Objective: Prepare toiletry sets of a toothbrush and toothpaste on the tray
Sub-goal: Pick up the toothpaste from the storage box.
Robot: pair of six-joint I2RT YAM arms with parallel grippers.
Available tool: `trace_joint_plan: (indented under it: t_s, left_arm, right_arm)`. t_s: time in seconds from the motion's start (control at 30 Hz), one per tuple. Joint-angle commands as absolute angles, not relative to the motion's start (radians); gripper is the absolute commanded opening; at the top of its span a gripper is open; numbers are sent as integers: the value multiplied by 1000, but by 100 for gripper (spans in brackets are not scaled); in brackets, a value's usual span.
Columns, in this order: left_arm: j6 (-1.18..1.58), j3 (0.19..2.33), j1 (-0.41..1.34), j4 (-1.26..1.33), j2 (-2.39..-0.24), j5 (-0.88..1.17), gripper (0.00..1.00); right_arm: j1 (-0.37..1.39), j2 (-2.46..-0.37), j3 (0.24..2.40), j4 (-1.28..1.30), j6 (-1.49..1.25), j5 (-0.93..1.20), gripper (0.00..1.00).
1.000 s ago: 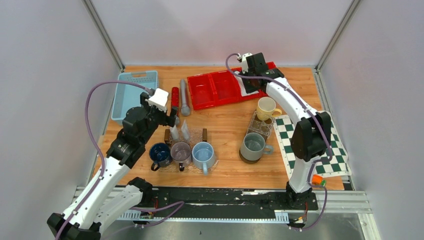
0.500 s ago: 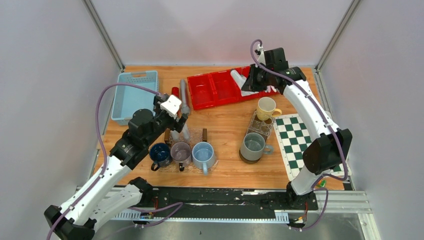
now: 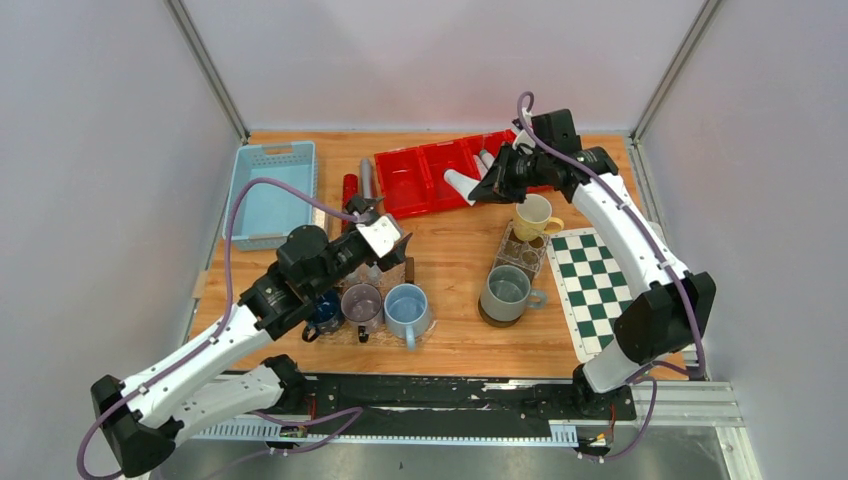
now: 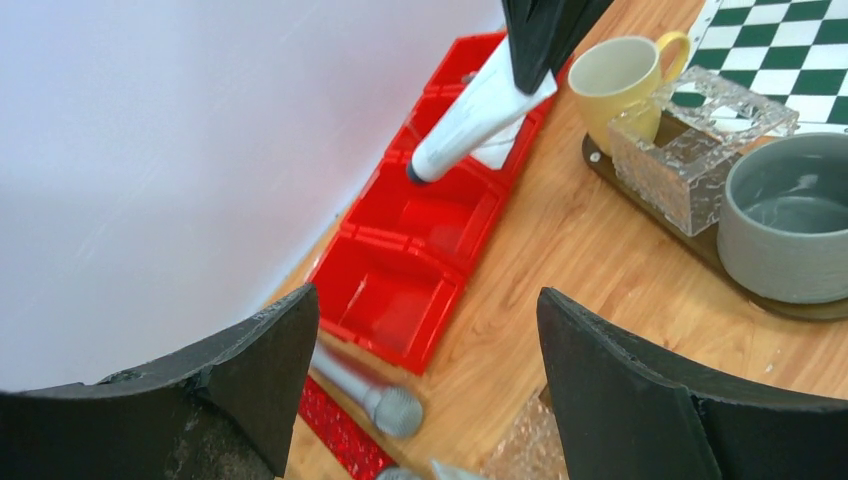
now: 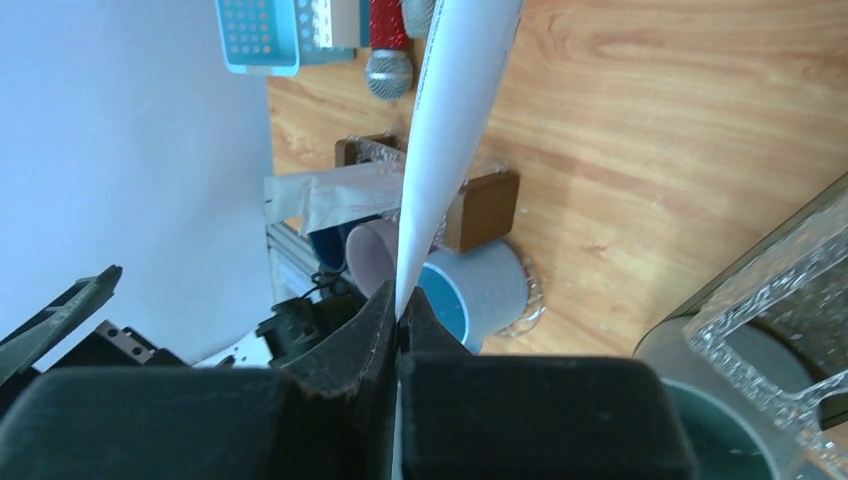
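My right gripper (image 3: 497, 183) is shut on the flat tail of a white toothpaste tube (image 3: 462, 184), holding it cap-down and tilted above the red tray (image 3: 415, 190). The tube also shows in the right wrist view (image 5: 450, 130) and the left wrist view (image 4: 470, 115). A second white tube (image 3: 484, 159) lies in the tray's right part. My left gripper (image 3: 392, 255) is open and empty, hovering over the mug rack; its jaws (image 4: 425, 300) stand wide apart. Pale tubes (image 5: 320, 200) stand in the clear holder behind the mugs. I can make out no toothbrush.
Three mugs (image 3: 385, 305) sit in a row under my left arm. A grey cylinder (image 4: 370, 390) and a red one (image 3: 350, 190) lie left of the tray, beside a blue basket (image 3: 265, 190). A yellow mug (image 3: 533, 214), clear box (image 3: 525, 250), grey mug (image 3: 505, 290) and chessboard (image 3: 610, 290) sit right.
My right gripper has lifted the toothpaste tube from the tray's right end and carried it left and forward. My left arm has swung right, over the mug rack.
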State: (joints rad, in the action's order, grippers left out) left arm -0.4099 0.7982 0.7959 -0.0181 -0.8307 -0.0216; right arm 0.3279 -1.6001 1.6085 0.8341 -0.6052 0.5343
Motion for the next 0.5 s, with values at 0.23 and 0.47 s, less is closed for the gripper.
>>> trace_joint_plan:
  t_s: [0.23, 0.47]
  left_arm:
    - [-595, 768, 907, 315, -991, 30, 87]
    - [-623, 788, 932, 454, -1138, 36, 80]
  right_arm:
    - [330, -1458, 1541, 797, -772, 680, 0]
    - [341, -1420, 1505, 796, -781, 681, 0]
